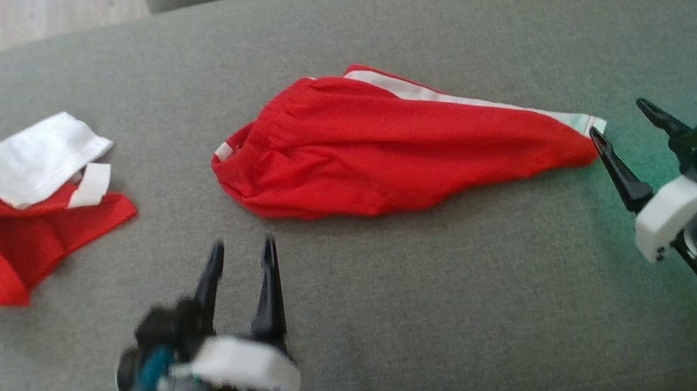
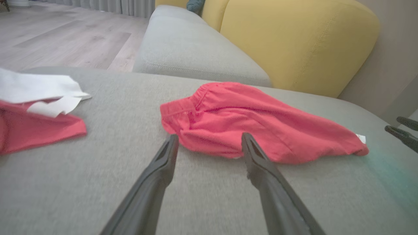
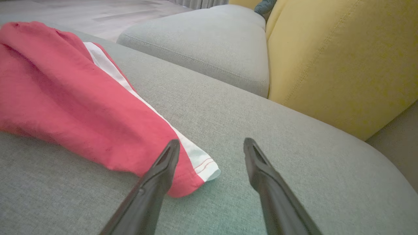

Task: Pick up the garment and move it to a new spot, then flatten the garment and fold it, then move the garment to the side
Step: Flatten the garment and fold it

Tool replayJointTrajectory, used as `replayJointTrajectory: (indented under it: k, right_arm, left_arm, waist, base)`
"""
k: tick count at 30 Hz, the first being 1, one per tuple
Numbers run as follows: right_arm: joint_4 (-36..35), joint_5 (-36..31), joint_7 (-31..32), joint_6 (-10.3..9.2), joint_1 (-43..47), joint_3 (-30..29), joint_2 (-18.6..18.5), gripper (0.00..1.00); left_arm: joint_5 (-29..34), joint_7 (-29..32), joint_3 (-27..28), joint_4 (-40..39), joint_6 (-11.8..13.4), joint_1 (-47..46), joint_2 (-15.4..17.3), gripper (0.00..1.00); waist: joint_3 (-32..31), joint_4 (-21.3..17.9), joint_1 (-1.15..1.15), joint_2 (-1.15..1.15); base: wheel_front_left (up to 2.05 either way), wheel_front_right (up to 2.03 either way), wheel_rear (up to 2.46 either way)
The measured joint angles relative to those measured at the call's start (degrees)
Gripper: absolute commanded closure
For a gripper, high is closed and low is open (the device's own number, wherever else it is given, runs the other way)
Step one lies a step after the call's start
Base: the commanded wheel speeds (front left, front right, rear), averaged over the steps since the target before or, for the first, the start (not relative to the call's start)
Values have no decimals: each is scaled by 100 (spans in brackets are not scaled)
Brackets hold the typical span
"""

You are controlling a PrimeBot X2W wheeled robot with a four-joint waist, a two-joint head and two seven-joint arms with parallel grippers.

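I judge the red shorts (image 1: 383, 148) light and limp; the best holds are the waistband (image 1: 255, 133) and the white hem corner (image 1: 583, 120). My left gripper (image 1: 241, 247) and right gripper (image 1: 620, 119) stand spread, empty.

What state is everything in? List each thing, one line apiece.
red shorts: lying loose and rumpled on the grey cushion, not folded.
red and white jersey: crumpled in a heap, apart from the shorts.
left claw: open, empty, near the shorts' waistband.
right claw: open, empty, one finger beside the shorts' hem corner.
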Motion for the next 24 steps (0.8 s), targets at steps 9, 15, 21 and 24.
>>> replayJointTrajectory:
  k: [9, 15, 21, 24]
  right_arm:
    - [-976, -330, -1, 0, 131, -626, 692, 0]
    - [-1419, -403, -1, 0, 317, -599, 1098, 0]
    - [-1594, -404, -1, 0, 327, -448, 1254, 0]
    - [-1644, -404, -1, 0, 326, -402, 1273, 0]
  left_arm:
    - [-58, -1, -153, 924, 8, -2018, -32, 0]
    - [-298, 33, -234, 2213, -1, -3295, -69, 0]
    - [-659, 549, -375, 3340, -113, -4423, -111, 0]
    - [-786, 951, -394, 3852, -146, -4793, -114, 0]
  waist:
    - [414, -276, 0, 0]
    - [693, -555, 0, 0]
    - [962, -841, 0, 0]
    - [1074, -973, 0, 0]
  base:
    - [0, 0, 0]
    - [0, 0, 0]
    - [0, 0, 0]
    - [0, 0, 0]
